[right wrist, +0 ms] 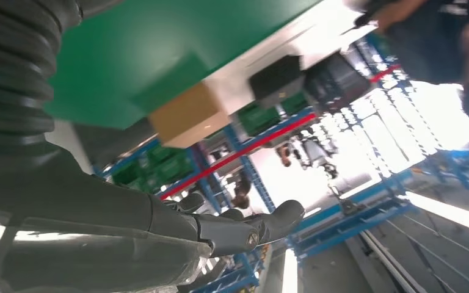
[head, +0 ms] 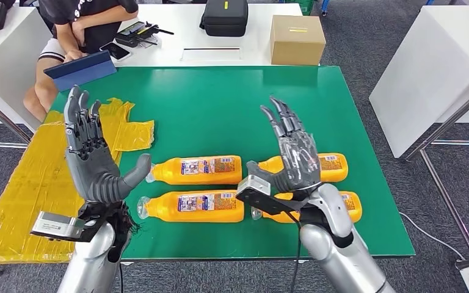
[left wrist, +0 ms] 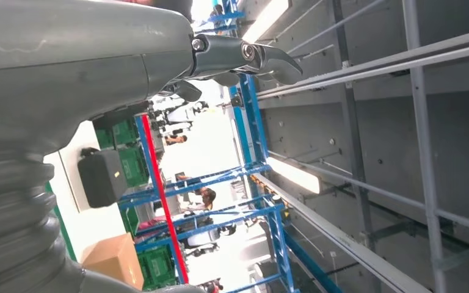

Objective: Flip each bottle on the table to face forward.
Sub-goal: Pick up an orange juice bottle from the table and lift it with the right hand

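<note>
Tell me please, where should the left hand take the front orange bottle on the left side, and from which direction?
Probably around the middle of the front left bottle, over its label, coming down from above. It lies flat on its side on the green table, so the long round body is the widest free part. Its cap end points toward the left hand, which is raised, open and holds nothing. The neighbour bottle behind lies close.

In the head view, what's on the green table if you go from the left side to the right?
Crumpled yellow plastic sheet → left robot hand → two orange bottles with labels showing → right robot hand → ends of two more orange bottles.
</note>
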